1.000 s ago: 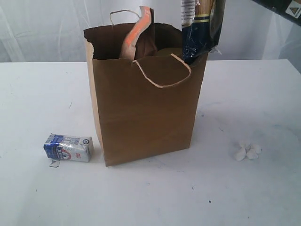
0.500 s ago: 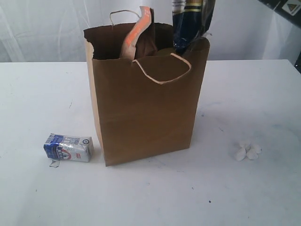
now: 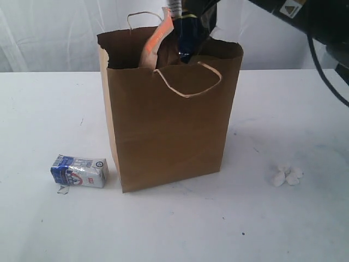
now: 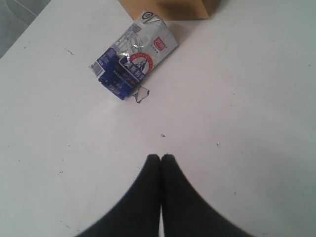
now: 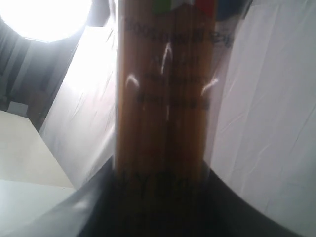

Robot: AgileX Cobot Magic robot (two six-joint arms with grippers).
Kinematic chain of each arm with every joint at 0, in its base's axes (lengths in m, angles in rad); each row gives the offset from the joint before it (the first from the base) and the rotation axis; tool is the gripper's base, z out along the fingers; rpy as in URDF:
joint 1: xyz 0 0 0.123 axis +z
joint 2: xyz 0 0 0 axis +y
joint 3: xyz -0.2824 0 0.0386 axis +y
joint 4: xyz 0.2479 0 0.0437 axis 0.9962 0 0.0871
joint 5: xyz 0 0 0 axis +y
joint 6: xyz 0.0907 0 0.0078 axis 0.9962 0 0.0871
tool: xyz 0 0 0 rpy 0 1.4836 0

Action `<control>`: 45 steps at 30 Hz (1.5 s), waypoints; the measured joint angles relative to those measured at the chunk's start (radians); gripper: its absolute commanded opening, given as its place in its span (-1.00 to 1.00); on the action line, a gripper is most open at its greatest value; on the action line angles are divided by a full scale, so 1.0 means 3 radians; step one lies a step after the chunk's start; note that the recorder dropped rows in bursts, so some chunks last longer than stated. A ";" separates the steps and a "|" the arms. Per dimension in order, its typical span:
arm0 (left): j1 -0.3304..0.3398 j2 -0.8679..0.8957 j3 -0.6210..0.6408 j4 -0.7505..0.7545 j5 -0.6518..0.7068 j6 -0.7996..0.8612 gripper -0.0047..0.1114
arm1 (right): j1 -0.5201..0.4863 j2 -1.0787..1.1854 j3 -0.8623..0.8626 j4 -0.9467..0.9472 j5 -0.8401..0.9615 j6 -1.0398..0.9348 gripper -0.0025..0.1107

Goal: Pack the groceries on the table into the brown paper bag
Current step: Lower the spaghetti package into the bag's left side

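**Pasta at the bag's mouth, one carton left outside**

The white table (image 3: 305,109) is mostly bare. The brown paper bag (image 3: 169,131) stands upright near its middle, mouth open and both cord handles free.

The pasta packet (image 3: 189,41) hangs upright with its dark lower end inside the bag's mouth, toward the back right, and its upper part rising out of the frame. The right gripper (image 5: 158,185) is clamped on the pasta packet. A brown pouch (image 3: 159,43) with an orange stripe pokes above the rim beside it, so it is already packed. What else lies deeper in the bag cannot be seen.

The small blue-white carton (image 3: 79,171) lies on its side on the table, just beside the bag's left front corner but apart from it. It looks like the only grocery not yet packed. The left gripper (image 4: 161,159) hovers over bare table near it, jaws pressed together and empty. A few small white lumps (image 3: 287,174) lie well off to the bag's right.

By this reading the job is near its end: release the pasta, then fetch the carton.

Only the exterior view shows the bag's mouth and how the packet stands in it. Only the right wrist view shows the grip, with yellow pasta strands running up from between the dark jaws. The left wrist view best shows the carton's crumpled face and a small torn scrap (image 4: 141,94) touching its end.
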State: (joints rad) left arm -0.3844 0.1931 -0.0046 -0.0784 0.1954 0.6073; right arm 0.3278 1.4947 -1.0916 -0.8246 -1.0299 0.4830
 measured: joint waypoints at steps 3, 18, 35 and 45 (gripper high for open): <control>0.0000 0.0000 0.0000 0.0000 0.0000 0.0000 -0.92 | 0.0066 0.0072 -0.0061 -0.0001 -0.0020 -0.0016 -0.96; 0.0000 0.0000 0.0000 0.0000 0.0000 0.0000 -0.92 | 0.0402 0.0339 -0.0532 -0.0294 0.0051 -0.0448 -0.96; 0.0000 0.0000 0.0000 0.0000 0.0000 0.0000 -0.92 | 0.0564 0.0571 -0.0838 -0.0365 0.0088 -0.0336 -0.96; 0.0000 0.0000 0.0000 0.0000 0.0000 0.0000 -0.92 | 0.0596 0.0904 -0.0982 -0.0372 0.0188 -0.0267 -0.96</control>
State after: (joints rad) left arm -0.3844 0.1931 -0.0046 -0.0784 0.1954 0.6073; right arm 0.5066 1.7658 -1.3862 -0.9361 -0.9737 0.4029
